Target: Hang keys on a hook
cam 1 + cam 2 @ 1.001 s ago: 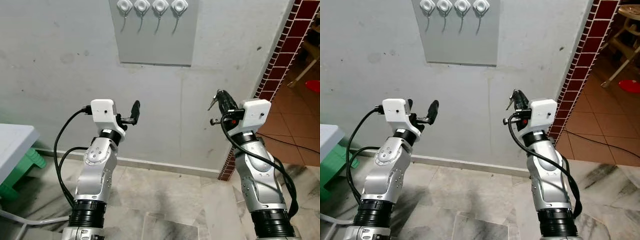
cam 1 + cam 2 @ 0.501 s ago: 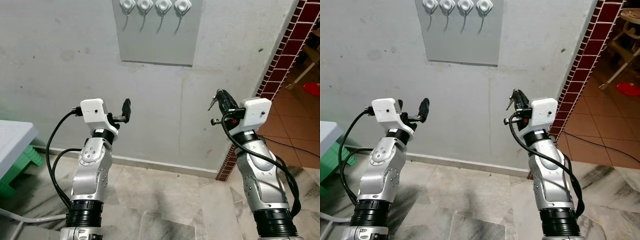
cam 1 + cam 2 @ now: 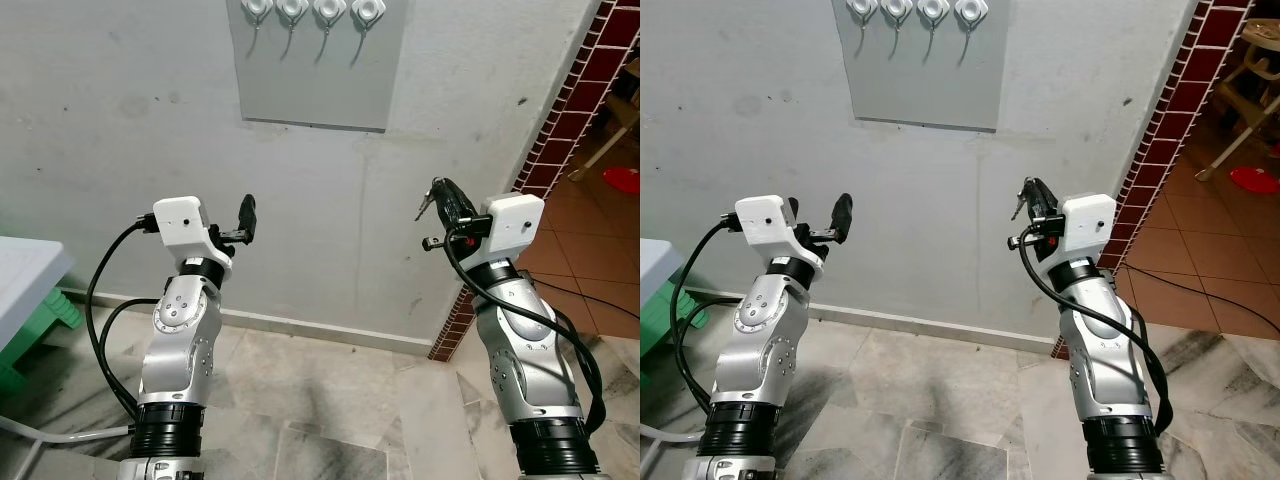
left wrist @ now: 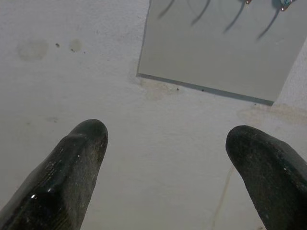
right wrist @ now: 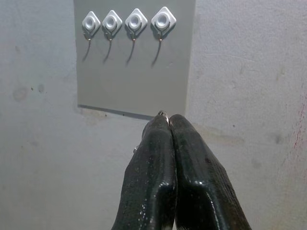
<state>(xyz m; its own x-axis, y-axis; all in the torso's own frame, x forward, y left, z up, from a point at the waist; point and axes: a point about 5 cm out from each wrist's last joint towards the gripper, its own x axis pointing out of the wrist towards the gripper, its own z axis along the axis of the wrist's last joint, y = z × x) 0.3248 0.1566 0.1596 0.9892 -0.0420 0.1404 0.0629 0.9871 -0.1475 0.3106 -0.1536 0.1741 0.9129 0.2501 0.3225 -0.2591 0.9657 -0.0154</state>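
A grey panel (image 3: 315,80) on the wall carries a row of white diamond-shaped hooks (image 3: 328,9) at its top, all bare. My right gripper (image 3: 440,192) is raised below and to the right of the panel, shut on the keys (image 3: 424,207), of which a small metal part hangs from the fingertips. In the right wrist view the two fingers (image 5: 168,158) press together, a bit of key ring (image 5: 162,113) peeks out at their tips, and the hooks (image 5: 135,21) lie ahead. My left gripper (image 3: 247,208) is open, held below the panel's left side, its fingers (image 4: 72,163) spread before the wall.
A red brick-tiled pillar edge (image 3: 565,120) bounds the wall on the right, with terracotta floor (image 3: 600,250) beyond. A white table (image 3: 25,285) over a green stool (image 3: 45,330) stands at the left. Marble floor (image 3: 330,390) lies below.
My left arm has swung a little to the left, away from the middle. The right gripper has moved a little and kept its hold on the keys. The view has tilted slightly.
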